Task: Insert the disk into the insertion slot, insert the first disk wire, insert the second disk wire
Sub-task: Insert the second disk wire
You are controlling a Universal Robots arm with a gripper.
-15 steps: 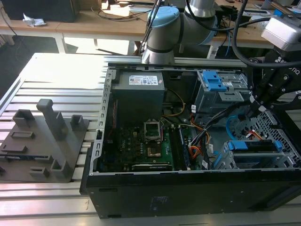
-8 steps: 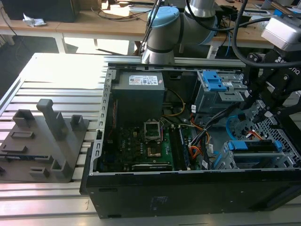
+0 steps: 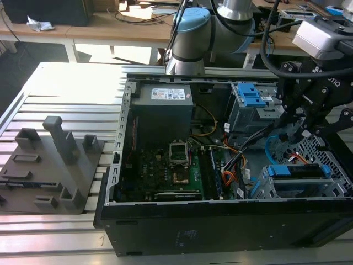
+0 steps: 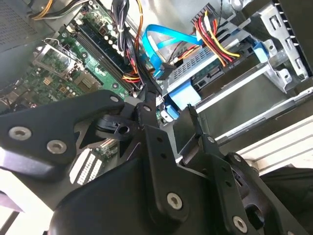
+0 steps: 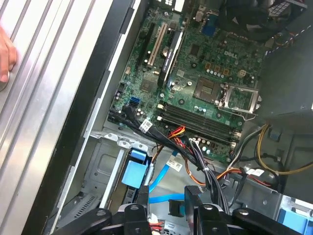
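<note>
The disk (image 3: 298,171), in its blue caddy, lies inside the insertion slot (image 3: 287,191), a grey perforated cage at the exterior view's right of the open computer case. In the second wrist view the disk (image 4: 212,76) sits in the cage (image 4: 274,29). The first disk wire (image 4: 215,44), orange, red and black, runs to the disk's rear edge. The second disk wire (image 4: 161,41) arcs light blue, and its dark plug (image 4: 164,70) hangs just past my fingertips. My gripper (image 4: 168,105) is open above the disk's end. The plug (image 5: 174,208) lies beyond the fingers (image 5: 144,196).
The taller grey cage with blue latches (image 3: 251,102) stands behind the gripper. The motherboard (image 3: 165,171) and power supply (image 3: 162,105) fill the case. A thick black cable bundle (image 5: 195,154) crosses near the fingers. A grey fixture (image 3: 55,165) sits on the table. A hand (image 5: 5,54) rests on the table.
</note>
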